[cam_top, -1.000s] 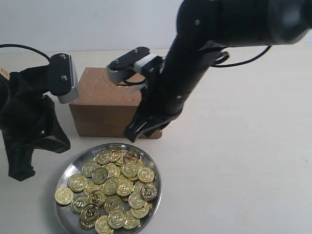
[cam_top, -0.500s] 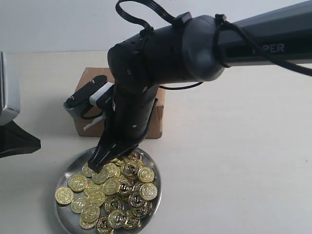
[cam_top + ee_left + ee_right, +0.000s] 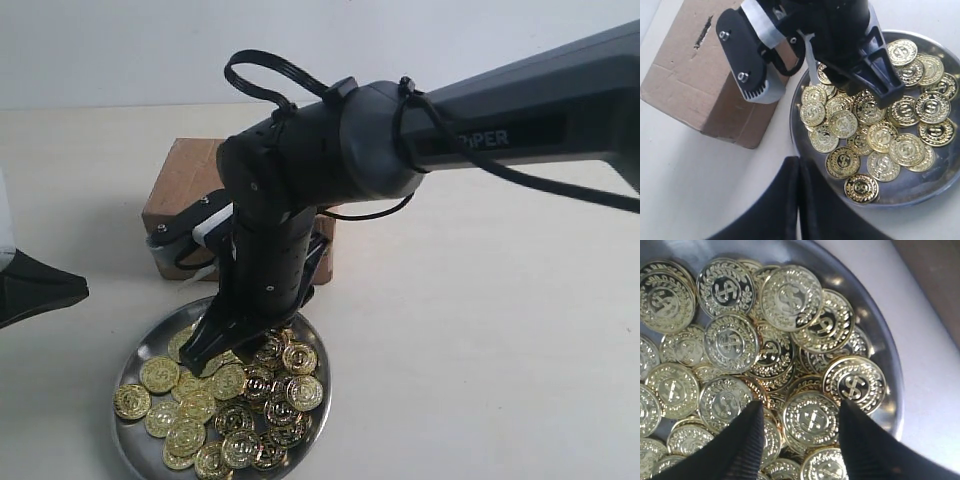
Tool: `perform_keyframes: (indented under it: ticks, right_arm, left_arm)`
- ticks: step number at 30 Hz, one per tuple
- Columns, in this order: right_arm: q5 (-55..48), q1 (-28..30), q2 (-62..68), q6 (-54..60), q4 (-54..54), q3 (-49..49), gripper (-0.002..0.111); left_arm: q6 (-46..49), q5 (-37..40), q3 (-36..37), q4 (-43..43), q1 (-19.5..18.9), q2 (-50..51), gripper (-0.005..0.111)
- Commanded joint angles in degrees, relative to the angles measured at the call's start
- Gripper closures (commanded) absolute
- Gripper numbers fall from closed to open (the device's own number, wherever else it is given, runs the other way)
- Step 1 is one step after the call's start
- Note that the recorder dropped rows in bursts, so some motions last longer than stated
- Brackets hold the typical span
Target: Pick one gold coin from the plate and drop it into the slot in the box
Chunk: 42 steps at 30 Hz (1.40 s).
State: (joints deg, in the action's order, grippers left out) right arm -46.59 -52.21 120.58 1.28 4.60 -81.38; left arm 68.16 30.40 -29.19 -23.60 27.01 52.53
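Observation:
Gold coins (image 3: 230,400) lie heaped in the silver plate (image 3: 140,352) in front of the brown box (image 3: 185,180). In the exterior view the right arm covers the slot; the left wrist view shows the slot (image 3: 702,32) as a dark slit in the box top. My right gripper (image 3: 215,352) is down in the plate's far half and open. Its fingertips straddle one coin (image 3: 812,420) on top of the pile; contact cannot be told. My left gripper (image 3: 799,162) is shut and empty, hovering high at the left, clear of the plate.
The right arm's bulky black link (image 3: 330,150) leans over the box and the plate's back half. Bare pale tabletop (image 3: 480,340) stretches to the right of plate and box. The left gripper's dark tip (image 3: 55,288) pokes in at the left edge.
The right arm swung from the box down to the plate and lowered its open fingers among the coins. The left arm drew back to the left edge.

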Motion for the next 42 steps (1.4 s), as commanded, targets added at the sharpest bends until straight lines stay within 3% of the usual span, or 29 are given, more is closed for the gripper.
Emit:
perform_keyframes:
  ticks: [1,42]
  right_arm:
    - [0.4,-0.1,0.6,-2.7,-1.6,-0.3,0.062]
    - [-0.2,-1.7,3.2,-9.0,-6.0,-0.3,0.062]
  left_arm:
    - [0.4,-1.1,0.3,-1.2,0.4,-0.2,0.107]
    - [0.4,-2.0,0.3,-1.2,0.4,-0.2,0.107]
